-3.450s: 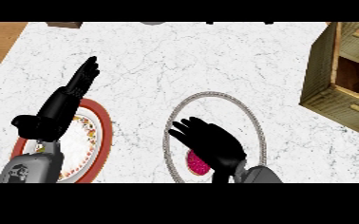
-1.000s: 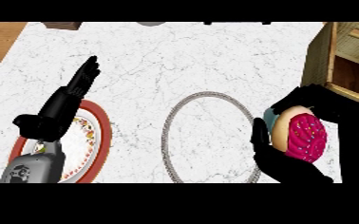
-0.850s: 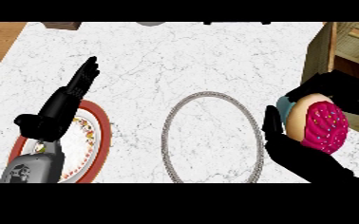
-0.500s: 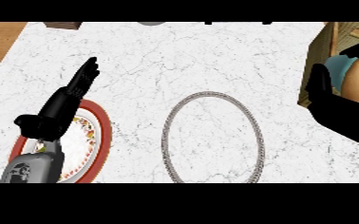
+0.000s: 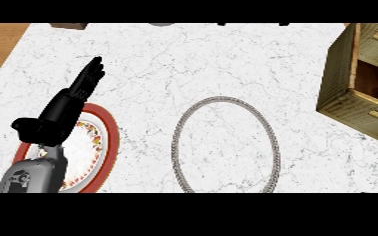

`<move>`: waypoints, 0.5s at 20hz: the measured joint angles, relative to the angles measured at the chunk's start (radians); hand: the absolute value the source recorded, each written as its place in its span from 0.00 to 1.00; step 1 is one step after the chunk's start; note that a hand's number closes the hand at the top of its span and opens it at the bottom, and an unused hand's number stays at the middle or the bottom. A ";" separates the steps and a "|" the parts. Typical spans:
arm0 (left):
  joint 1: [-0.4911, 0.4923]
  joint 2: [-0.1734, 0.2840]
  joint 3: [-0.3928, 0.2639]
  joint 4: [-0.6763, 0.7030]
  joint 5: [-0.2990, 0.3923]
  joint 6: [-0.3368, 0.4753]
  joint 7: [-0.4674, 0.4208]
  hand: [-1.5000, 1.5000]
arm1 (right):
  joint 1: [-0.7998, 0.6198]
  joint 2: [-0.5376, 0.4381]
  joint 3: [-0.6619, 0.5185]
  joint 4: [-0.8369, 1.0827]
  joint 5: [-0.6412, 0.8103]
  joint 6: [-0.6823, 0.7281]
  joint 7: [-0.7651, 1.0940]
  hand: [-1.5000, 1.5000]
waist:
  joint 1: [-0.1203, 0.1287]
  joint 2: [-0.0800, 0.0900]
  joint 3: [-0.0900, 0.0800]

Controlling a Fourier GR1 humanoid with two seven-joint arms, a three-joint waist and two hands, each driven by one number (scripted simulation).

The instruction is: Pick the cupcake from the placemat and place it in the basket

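Currently one wooden basket stands at the right edge of the counter, boxy, slatted, cut off by the view's border; its interior shows only dark wood compartments, and the cupcake cannot be seen in it or anywhere else in view. One placemat lies at centre: a white oval with a thin grey beaded rim, flat on the counter, with nothing on it. One round plate sits at lower left, red rim, white middle with a small patterned band, partly covered by the left forearm. Left hand: black, fingers straight and held together, pointing up and away, thumb out to the side, holding nothing, resting above the plate. Right hand shows in no part of the view. Counter surface is white marble with fine grey veining; a strip of brown wood shows at the upper left corner.
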State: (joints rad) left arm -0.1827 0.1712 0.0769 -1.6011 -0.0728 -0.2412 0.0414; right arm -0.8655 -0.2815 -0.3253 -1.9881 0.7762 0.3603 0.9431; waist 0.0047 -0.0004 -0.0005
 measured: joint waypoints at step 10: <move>0.001 -0.005 -0.002 0.028 -0.013 0.000 -0.028 0.50 | -0.065 -0.187 -0.163 0.363 0.006 -0.175 -0.160 1.00 | 0.002 0.003 0.000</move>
State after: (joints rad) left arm -0.1813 0.1666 0.0751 -1.5727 -0.0861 -0.2413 0.0134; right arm -0.9308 -0.4683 -0.4881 -1.6253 0.7819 0.1856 0.7835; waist 0.0067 0.0023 -0.0002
